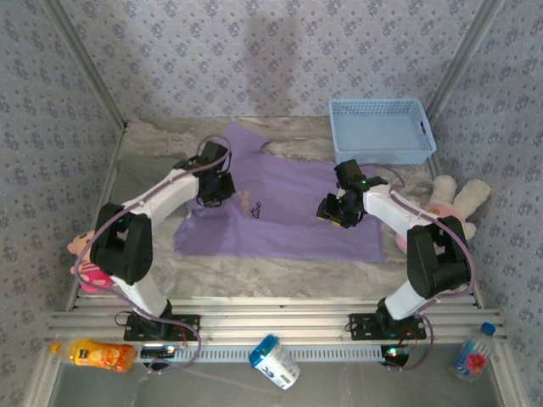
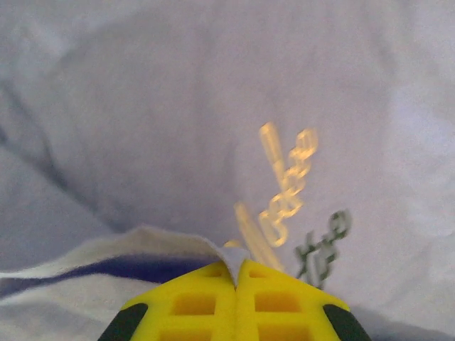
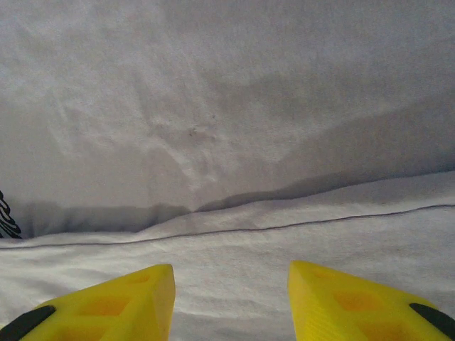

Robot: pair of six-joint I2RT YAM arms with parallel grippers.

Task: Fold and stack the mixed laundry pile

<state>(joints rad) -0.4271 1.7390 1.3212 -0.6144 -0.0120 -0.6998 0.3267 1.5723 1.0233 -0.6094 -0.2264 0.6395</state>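
Note:
A lavender T-shirt (image 1: 288,216) from the laundry pile lies spread flat across the middle of the table, with small orange-and-dark lettering (image 1: 252,206) on its chest. My left gripper (image 1: 216,191) is on the shirt's left part. In the left wrist view its yellow jaws (image 2: 238,273) are shut on a pinched fold of shirt fabric (image 2: 238,254), just short of the lettering (image 2: 284,192). My right gripper (image 1: 335,212) hovers low over the shirt's right part. In the right wrist view it stands open (image 3: 231,284) above a stitched hem (image 3: 284,226), with nothing between the fingers.
A light blue lattice basket (image 1: 382,131) stands at the back right. Plush toys lie at the right edge (image 1: 454,199) and at the left edge (image 1: 81,246). An orange bottle (image 1: 102,354), a white-and-blue container (image 1: 276,362) and a small bottle (image 1: 471,356) lie along the near rail.

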